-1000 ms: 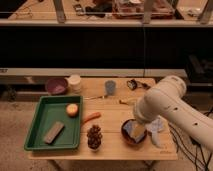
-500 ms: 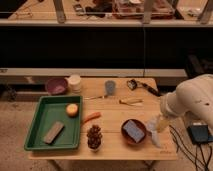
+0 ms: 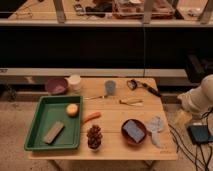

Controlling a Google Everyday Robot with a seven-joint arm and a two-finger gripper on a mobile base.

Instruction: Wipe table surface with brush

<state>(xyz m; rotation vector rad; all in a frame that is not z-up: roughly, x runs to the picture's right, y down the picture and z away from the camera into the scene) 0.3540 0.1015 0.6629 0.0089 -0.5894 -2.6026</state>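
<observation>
My arm (image 3: 200, 97) has pulled back. One second ago it was stretched over the right part of the table (image 3: 112, 107) and covered the dark bowl (image 3: 134, 132). Half a second ago it was already halfway out. Now only a white piece of it shows at the right border of the view, beside the table and not above it. My jaws show there only as a blur, so I cannot tell if they are spread or pressed together, and I see nothing carried away with me.

The brush (image 3: 134, 84) lies at the far right of the table, with its round dark head toward the grey cup (image 3: 110, 87) and its thin handle pointing to the right edge. It is in the same place as before, so I judge that I have not taken it. The bowl, the pale crumpled cloth (image 3: 155, 125) just beside it, the pine cone (image 3: 94, 136) and the yellow-handled utensil (image 3: 131, 101) have not moved either.

For the task this means that wiping is not yet begun. I think the retreat only gives a free view of the table. The next reach must go to the far right corner, to the brush handle, which is thin and lies flat on the wood.
</observation>
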